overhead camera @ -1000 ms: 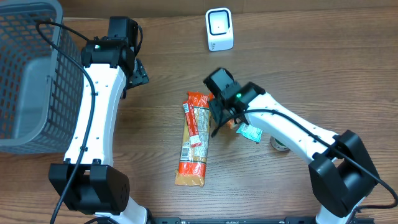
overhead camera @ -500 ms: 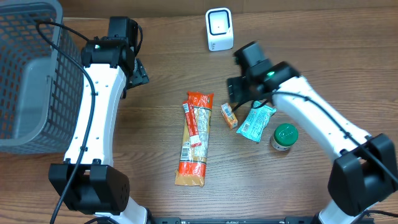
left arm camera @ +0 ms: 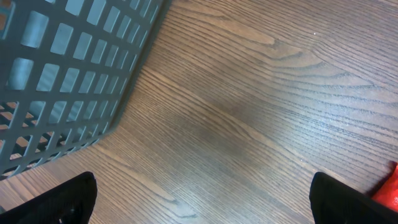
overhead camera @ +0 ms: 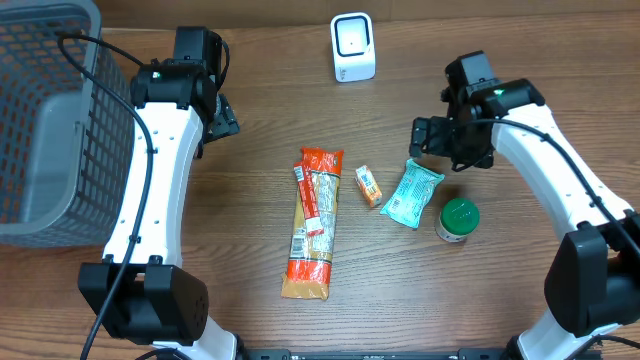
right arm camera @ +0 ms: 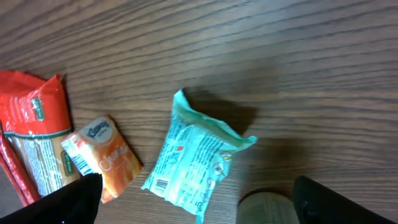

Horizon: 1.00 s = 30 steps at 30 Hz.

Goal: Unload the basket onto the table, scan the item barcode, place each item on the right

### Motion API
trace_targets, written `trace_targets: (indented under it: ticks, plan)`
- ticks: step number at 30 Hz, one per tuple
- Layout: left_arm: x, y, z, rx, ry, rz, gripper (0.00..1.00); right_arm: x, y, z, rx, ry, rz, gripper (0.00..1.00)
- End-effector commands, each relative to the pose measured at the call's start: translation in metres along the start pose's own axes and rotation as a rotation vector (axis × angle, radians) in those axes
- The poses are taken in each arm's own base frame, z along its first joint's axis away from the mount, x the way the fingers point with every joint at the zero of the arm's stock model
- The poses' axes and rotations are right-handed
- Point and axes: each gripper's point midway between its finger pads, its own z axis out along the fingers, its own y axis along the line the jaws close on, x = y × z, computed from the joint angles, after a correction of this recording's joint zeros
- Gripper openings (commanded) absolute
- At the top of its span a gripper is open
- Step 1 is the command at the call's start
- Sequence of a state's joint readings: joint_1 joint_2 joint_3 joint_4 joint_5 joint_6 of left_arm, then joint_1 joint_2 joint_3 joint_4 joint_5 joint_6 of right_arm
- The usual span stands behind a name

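Note:
Several items lie mid-table: a long red-orange package (overhead camera: 312,225), a small orange tissue pack (overhead camera: 368,186), a teal packet (overhead camera: 411,193) and a green-lidded jar (overhead camera: 459,219). The white scanner (overhead camera: 352,47) stands at the far edge. My right gripper (overhead camera: 440,140) hovers open just beyond the teal packet, holding nothing. In the right wrist view, the teal packet (right arm camera: 199,155) lies flat ahead of the gripper (right arm camera: 208,202), a small barcode (right arm camera: 160,185) on its near corner, the tissue pack (right arm camera: 102,158) to its left. My left gripper (overhead camera: 222,115) is open and empty near the basket.
A grey mesh basket (overhead camera: 45,120) fills the far left; its wall (left arm camera: 56,74) shows in the left wrist view over bare wood. A red corner of the long package (left arm camera: 388,190) peeks in at that view's right edge. The jar lid (right arm camera: 267,208) shows at the bottom edge of the right wrist view.
My right arm has swung from the tissue pack up and to the right, uncovering the teal packet and the jar. The left arm has not moved.

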State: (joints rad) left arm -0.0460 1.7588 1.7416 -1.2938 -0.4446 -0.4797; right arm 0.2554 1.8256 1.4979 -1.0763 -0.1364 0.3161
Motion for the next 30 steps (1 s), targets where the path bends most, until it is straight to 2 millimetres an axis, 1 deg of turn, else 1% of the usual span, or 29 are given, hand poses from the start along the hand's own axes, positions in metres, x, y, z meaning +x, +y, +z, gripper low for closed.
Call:
trace_targets:
  ticks: [1, 6, 9, 12, 15, 16, 19, 21, 24, 30]
  plan:
    - [-0.003, -0.002, -0.006, 0.012, -0.017, -0.006, 0.99, 0.008, -0.003, -0.002, -0.013, 0.004, 0.053, 1.0]
    - [-0.003, -0.002, -0.006, 0.012, -0.017, -0.006, 1.0, 0.025, -0.013, 0.025, -0.002, 0.039, 0.105, 0.99]
    - [-0.003, -0.002, -0.006, 0.013, -0.018, -0.006, 1.0, 0.034, -0.014, 0.04, -0.018, 0.053, 0.135, 0.94]
    - [-0.003, -0.002, -0.006, 0.012, -0.017, -0.006, 1.0, 0.042, -0.012, 0.052, -0.052, 0.067, 0.142, 0.84]
    - [-0.003, -0.002, -0.006, 0.012, -0.017, -0.006, 1.0, 0.045, -0.015, 0.059, -0.052, 0.062, 0.141, 0.74]
    - [-0.003, -0.002, -0.006, 0.012, -0.017, -0.006, 1.0, 0.045, -0.018, 0.062, -0.044, 0.052, 0.14, 0.68]
    - [-0.003, -0.002, -0.006, 0.012, -0.017, -0.006, 1.0, 0.04, -0.027, 0.066, 0.003, 0.012, 0.137, 0.61]
    - [-0.003, -0.002, -0.006, 0.013, -0.018, -0.006, 1.0, 0.034, -0.035, 0.068, 0.039, -0.023, 0.134, 0.6]
    - [-0.003, -0.002, -0.006, 0.012, -0.017, -0.006, 1.0, 0.029, -0.038, 0.072, 0.054, -0.057, 0.131, 0.6]
    - [-0.003, -0.002, -0.006, 0.012, -0.017, -0.006, 1.0, 0.032, -0.04, 0.075, 0.053, -0.054, 0.132, 0.6]
